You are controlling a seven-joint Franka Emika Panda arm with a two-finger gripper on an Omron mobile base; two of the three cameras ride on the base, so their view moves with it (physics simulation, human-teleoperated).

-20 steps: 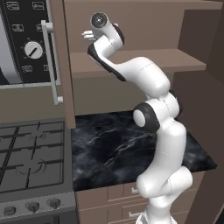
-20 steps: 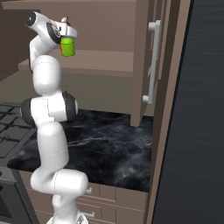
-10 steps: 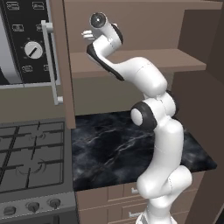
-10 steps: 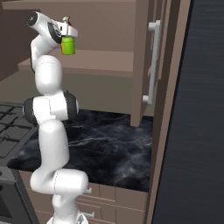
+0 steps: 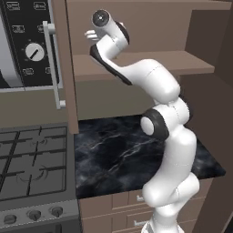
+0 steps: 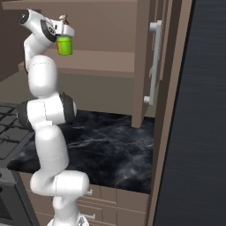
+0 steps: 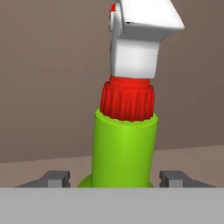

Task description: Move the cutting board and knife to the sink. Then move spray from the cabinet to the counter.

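Stove (image 5: 27,164): nearest on the left, dark grates over a grey front with round knobs.
Drawers (image 6: 110,201): brown fronts with silver handles, under the bench edge, beside the arm's base.
Bench (image 5: 113,154): black marble-look top with white veins, running from the stove to the right wall; its surface is bare where the arm does not cover it.
Arm (image 5: 168,150): white with dark joints, rising from the near edge of the bench and bending up and back toward the cabinet.
Oven panel (image 5: 27,45): upper left, dark face with a round dial.
Cabinet door (image 6: 148,62): brown, swung out on the right with a pale vertical handle.
Cabinet (image 5: 182,63): brown wall unit above the far side of the bench, its plain shelf exposed.
Gripper (image 7: 114,179): raised to shelf height inside the cabinet opening, its two tips standing wide on either side of the bottle's body, just beside or touching it; whether they press on it I cannot tell.
Spray (image 6: 65,45): bright green bottle, upright, at the gripper over the left part of the cabinet shelf; the hand view shows its ribbed red neck and white head (image 7: 138,39) against the brown back wall.
Contact with shelf: cannot tell whether the bottle's base rests on it.
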